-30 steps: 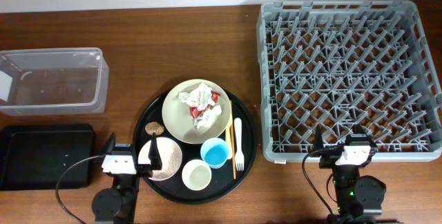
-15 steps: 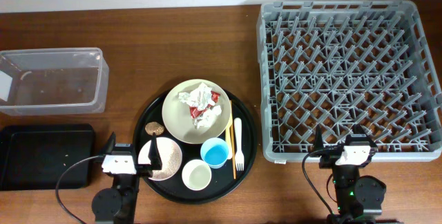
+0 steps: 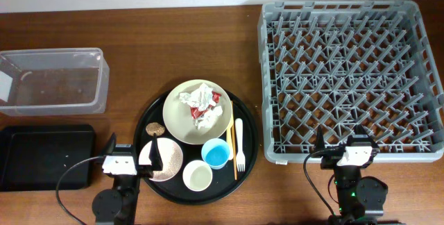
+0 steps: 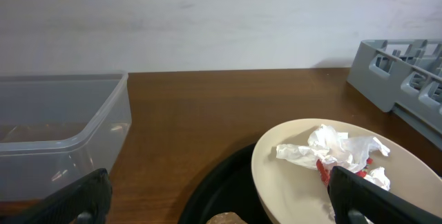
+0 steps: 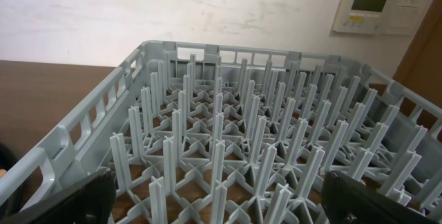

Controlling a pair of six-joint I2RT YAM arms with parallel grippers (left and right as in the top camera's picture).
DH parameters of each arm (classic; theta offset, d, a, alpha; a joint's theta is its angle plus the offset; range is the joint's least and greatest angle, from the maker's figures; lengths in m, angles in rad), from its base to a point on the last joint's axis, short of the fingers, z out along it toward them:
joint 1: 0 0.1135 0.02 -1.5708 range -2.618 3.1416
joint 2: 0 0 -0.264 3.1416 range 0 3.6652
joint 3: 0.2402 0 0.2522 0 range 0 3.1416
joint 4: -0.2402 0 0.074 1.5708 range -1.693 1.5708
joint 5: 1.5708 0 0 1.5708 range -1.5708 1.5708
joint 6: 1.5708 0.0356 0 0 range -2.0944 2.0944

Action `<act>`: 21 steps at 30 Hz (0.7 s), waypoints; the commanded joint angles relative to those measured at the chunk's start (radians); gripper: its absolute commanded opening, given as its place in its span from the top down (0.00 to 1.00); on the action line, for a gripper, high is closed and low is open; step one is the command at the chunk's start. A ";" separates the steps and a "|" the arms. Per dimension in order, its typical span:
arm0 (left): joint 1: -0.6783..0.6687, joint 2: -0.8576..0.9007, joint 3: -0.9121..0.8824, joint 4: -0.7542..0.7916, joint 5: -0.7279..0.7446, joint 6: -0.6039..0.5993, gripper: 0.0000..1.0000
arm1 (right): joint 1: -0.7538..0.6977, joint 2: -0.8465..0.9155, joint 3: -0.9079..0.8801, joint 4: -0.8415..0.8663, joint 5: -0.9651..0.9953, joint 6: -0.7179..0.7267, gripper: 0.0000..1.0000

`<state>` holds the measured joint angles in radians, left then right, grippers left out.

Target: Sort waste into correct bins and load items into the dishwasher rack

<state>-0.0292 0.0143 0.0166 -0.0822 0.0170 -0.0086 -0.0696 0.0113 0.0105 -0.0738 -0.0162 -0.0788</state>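
A cream plate [image 3: 182,122] on a round black tray holds crumpled tissues [image 3: 199,98] and a red wrapper [image 3: 217,98]. Around it lie a pink speckled dish, a brown food bit [image 3: 154,128], a blue cup [image 3: 216,153], a small cream cup [image 3: 198,176], a yellow utensil [image 3: 229,142] and a white fork [image 3: 240,148]. My left gripper [image 3: 128,153] stands open at the tray's near left edge, holding nothing; its view shows the plate [image 4: 290,182] and tissues [image 4: 335,148]. My right gripper [image 3: 347,145] is open at the grey dishwasher rack's [image 3: 350,79] near edge, facing its pegs [image 5: 242,148].
The clear tub [image 3: 52,79] sits at the far left, with the shallow black tray [image 3: 45,155] in front of it. The round black tray [image 3: 149,114] lies between the bins and the rack. Bare wooden table runs along the back.
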 commanded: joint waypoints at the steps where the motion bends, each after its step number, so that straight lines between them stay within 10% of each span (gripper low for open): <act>1: 0.006 -0.009 -0.008 -0.001 -0.014 0.001 0.00 | -0.005 -0.007 -0.005 -0.005 0.005 0.004 0.02; 21: 0.006 -0.009 -0.004 0.021 0.166 0.000 0.00 | -0.004 -0.007 -0.005 -0.005 0.005 0.004 0.02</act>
<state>-0.0292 0.0143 0.0166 -0.0788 0.0578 -0.0086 -0.0696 0.0113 0.0101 -0.0738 -0.0162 -0.0788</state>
